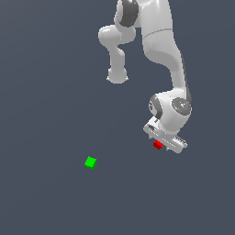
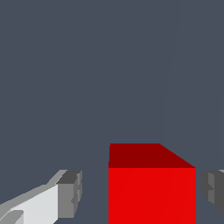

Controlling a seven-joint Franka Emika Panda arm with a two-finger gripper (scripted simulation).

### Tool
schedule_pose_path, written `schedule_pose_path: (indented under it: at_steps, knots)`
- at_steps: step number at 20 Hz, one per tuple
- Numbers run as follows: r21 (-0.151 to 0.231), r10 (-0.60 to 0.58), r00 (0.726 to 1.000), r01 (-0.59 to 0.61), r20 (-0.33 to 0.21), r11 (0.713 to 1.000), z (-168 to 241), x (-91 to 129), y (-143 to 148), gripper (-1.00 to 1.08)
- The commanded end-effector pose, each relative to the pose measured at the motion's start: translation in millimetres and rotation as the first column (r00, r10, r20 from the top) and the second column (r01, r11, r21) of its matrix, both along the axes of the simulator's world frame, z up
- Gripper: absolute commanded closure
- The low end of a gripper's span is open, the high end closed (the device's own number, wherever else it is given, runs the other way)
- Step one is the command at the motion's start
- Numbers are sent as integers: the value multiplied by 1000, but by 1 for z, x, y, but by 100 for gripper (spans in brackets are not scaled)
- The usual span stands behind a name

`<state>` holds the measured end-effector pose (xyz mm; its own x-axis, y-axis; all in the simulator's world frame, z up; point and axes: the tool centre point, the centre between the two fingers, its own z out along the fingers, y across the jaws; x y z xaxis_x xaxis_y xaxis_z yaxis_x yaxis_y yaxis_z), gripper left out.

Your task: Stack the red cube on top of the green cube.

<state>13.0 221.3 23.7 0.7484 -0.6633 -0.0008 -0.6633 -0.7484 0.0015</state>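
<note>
Gripper (image 2: 140,192) spread w/ gaps either side of red cube (image 2: 152,188); green cube (image 1: 91,162) well apart, nothing btwn.

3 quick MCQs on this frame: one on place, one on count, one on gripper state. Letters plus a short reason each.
1. Where is the red cube?
A. between the gripper fingers
B. on the green cube
C. off on its own

2. How many cubes show in the exterior view?
A. one
B. two
C. three

3. The gripper is:
A. open, gaps either side of the cube
B. shut on the cube
C. shut and empty

Answers: 1 A, the wrist view shows a finger on each side; 2 B, red plus the green cube; 3 A, grey shows between each finger and the cube.
</note>
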Motion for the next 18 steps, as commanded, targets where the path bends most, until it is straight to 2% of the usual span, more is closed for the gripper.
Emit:
schedule_pose_path:
  at_steps: [1,3,4,18]
  knots:
    - [1,0,1000,0,2,1000,-4,1,0,-92]
    - [1,0,1000,0,2,1000,-4,2,1,-92]
    - [1,0,1000,0,2,1000,-4,2,1,108]
    - [1,0,1000,0,2,1000,1,1,0,108]
